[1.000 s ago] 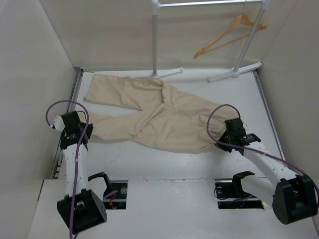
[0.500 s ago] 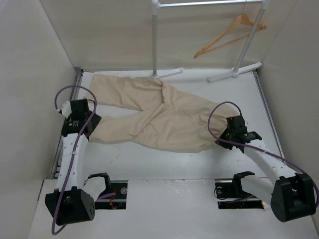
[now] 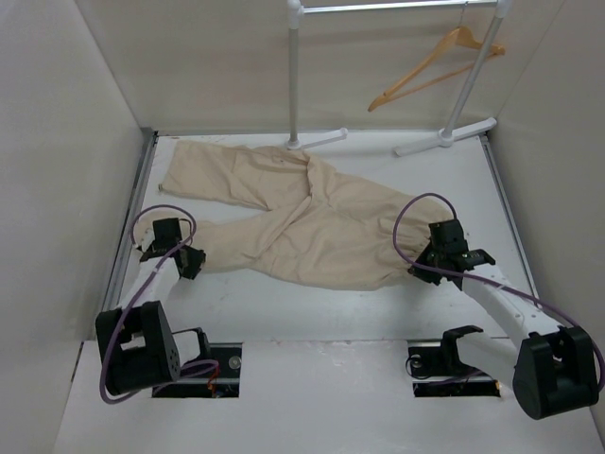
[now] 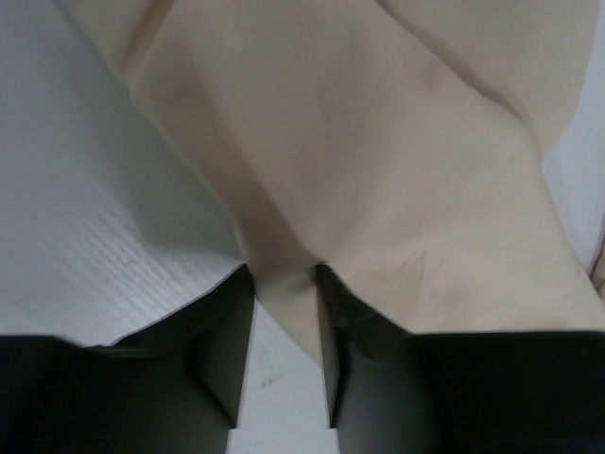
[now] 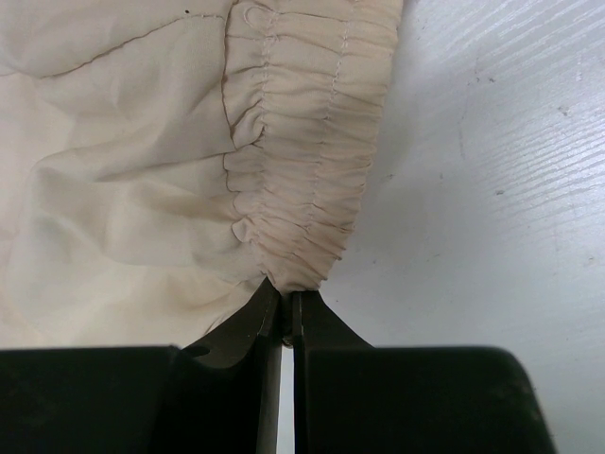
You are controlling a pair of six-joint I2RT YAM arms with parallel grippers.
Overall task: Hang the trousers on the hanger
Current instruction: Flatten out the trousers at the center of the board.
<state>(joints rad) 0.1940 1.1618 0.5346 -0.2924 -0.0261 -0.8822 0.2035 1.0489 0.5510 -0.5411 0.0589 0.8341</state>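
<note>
Found the trousers (image 3: pixel 302 222) spread flat on the bench (image 3: pixel 378 307) in front of the rack (image 3: pixel 294 76), far edge touching the foot of the rack's left pole. Saw both legs stretched away to the rack's left, one nearer the rack than the other. Saw the gathered waist lying in front of the rack's right pole, well forward of it. Noted the hanger (image 3: pixel 458 40) hung tilted from the rack's top bar, beside the right pole and well apart from the cloth.

Found the left tool (image 3: pixel 194 260) low over the bench, well in front of the rack and to its left, at the end of the leg farther from the rack. Saw the left tool (image 4: pixel 282 274) slightly spread in the left wrist view, with the leg's folded edge reaching into the gap between the fingers (image 4: pixel 227 331). Could not make out any squeeze on that edge.

Found the right tool (image 3: pixel 421 268) in front of the rack's right pole, at the waist. Saw the right tool (image 5: pixel 285 301) pressed together in the right wrist view, pinching the edge of the elastic waistband, ruffled cloth fanning out beyond the tips.
</note>
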